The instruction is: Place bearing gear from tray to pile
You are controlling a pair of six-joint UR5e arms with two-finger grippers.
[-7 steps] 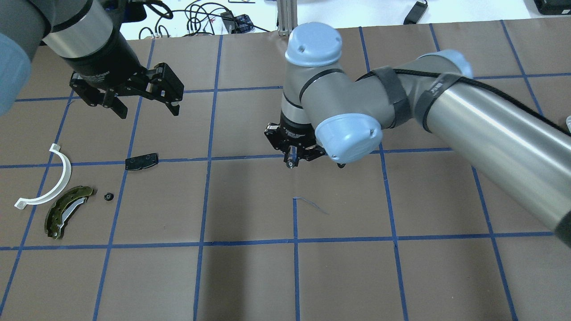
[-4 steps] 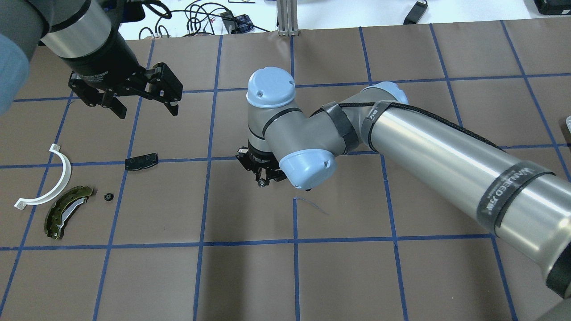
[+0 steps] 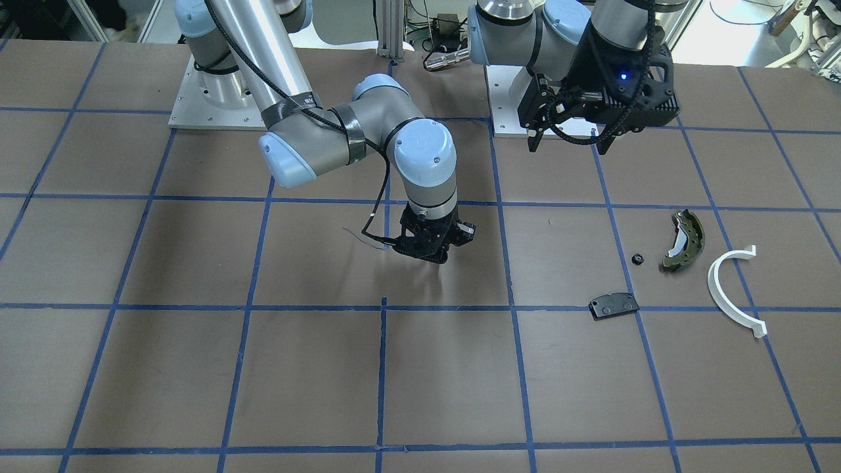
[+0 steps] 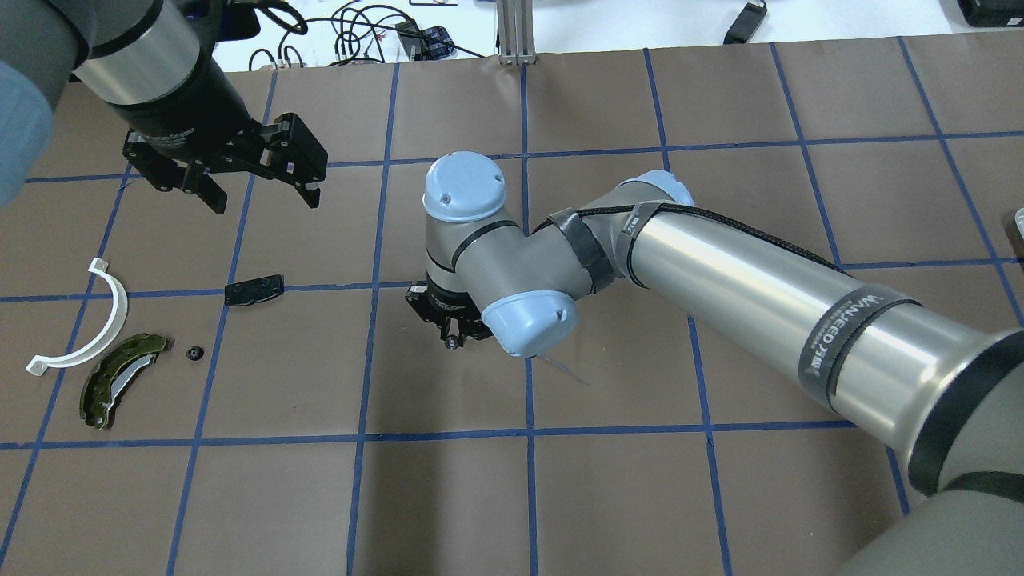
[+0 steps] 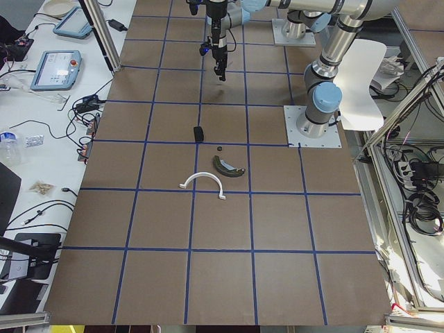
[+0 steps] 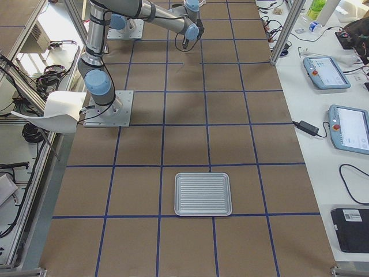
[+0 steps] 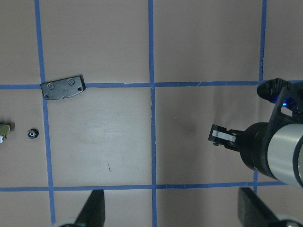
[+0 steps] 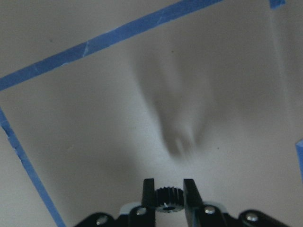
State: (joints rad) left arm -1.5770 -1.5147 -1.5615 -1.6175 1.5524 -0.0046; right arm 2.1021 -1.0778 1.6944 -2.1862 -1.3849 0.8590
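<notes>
My right gripper (image 8: pixel 168 193) is shut on a small black bearing gear (image 8: pixel 168 198), held between the two fingertips above the brown table. In the overhead view the right gripper (image 4: pixel 454 342) hangs near the table's middle, well right of the pile. The pile lies at the left: an olive-green brake shoe (image 4: pixel 120 380), a white half-ring (image 4: pixel 96 324), a flat black plate (image 4: pixel 254 289) and a small black gear (image 4: pixel 193 353). My left gripper (image 4: pixel 264 196) is open and empty, raised behind the pile. The silver tray (image 6: pixel 203 194) shows only in the exterior right view.
Blue tape lines grid the brown table cover. A loose strip of tape (image 4: pixel 560 366) lies just right of the right gripper. Cables and an aluminium post (image 4: pixel 512 32) stand beyond the far edge. The left wrist view shows the black plate (image 7: pixel 62 87) and the right gripper (image 7: pixel 227 137).
My right arm has swung left and toward the near side with the gear in its gripper, closing on the pile. The left arm and the pile parts have not moved.
</notes>
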